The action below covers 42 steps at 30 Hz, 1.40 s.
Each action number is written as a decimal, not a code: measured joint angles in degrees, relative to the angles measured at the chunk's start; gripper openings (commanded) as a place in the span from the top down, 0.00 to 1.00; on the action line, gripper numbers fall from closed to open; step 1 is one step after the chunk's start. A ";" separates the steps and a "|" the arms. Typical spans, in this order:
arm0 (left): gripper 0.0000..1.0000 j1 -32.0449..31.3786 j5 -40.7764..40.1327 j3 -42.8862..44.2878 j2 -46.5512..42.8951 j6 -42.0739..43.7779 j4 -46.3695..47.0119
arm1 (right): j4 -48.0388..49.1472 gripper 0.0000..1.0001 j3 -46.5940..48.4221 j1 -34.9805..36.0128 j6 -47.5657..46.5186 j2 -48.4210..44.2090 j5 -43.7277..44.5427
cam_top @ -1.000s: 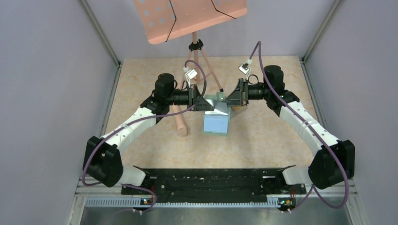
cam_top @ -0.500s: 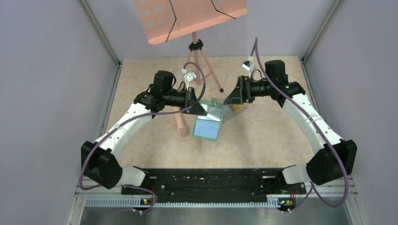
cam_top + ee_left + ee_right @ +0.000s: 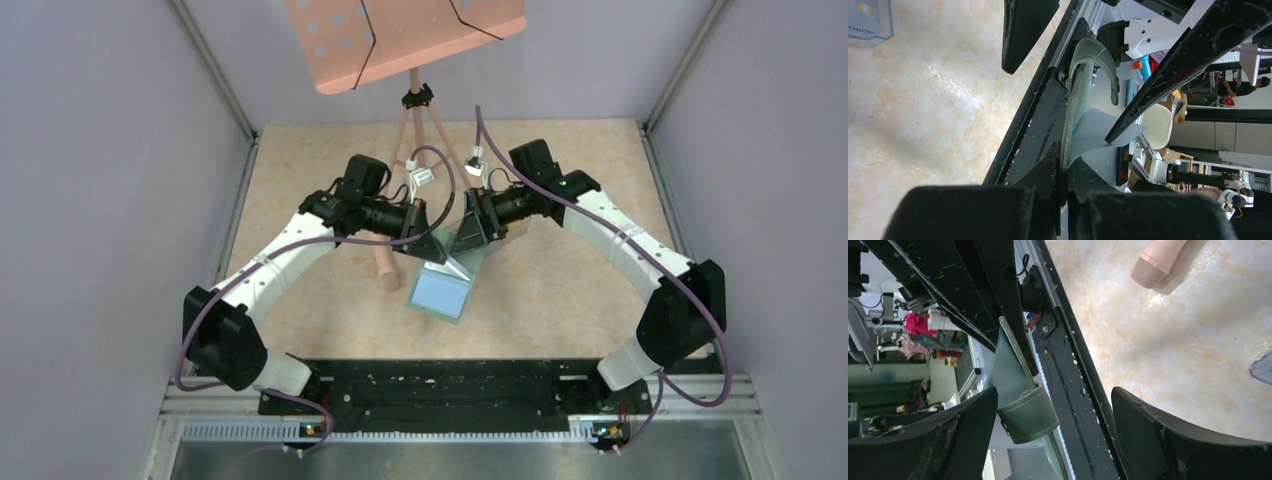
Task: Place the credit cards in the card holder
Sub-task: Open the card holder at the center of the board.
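Sage-green and hanging open, the wallet [image 3: 441, 292] is just to 6 o'clock of the table's [image 3: 300, 200] middle, its pale blue inside facing up. A second ago both grippers faced each other and each pinched an upper edge, with the wallet square to the table. Since then the right gripper [image 3: 456, 250] has let go and its arm has swung in toward 9 o'clock. The wallet has been carried toward 7 o'clock and turned a little clockwise. The left gripper [image 3: 1063, 175] is clamped tight on the wallet's edge, with the thin green leaf curving out between its fingers [image 3: 1038, 125] in the left wrist view. The right gripper's fingers [image 3: 973, 425] are spread wide and grip nothing. The wallet's strap [image 3: 1028, 412], with its small snap stud, curls in the gap between them, close against one finger. Whether it touches that finger cannot be told. Opened out, the wallet's long axis runs from the pinched end at about 1 o'clock down to the free end at about 7 o'clock, and the free end points toward the arm bases. A pink microphone lies on the table at the wallet's 9 o'clock, apart from it. A corner of a clear box [image 3: 868, 22] shows on the table in the left wrist view. No loose card can be made out.
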 measured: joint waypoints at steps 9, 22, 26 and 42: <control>1.00 -0.09 -0.26 0.76 0.42 1.62 -2.43 | -1.25 0.16 2.21 0.42 0.13 0.37 -0.76; 1.00 -0.85 -2.51 2.19 2.43 4.46 -7.26 | -5.84 0.35 4.24 2.47 -2.95 1.95 0.55; 1.00 -0.92 -2.91 2.45 2.43 4.09 -7.13 | -7.21 0.51 4.22 3.50 -4.09 3.54 0.46; 0.34 -1.29 -5.95 1.79 0.90 0.07 -2.36 | -3.45 1.00 -0.85 2.86 -2.56 3.74 -1.95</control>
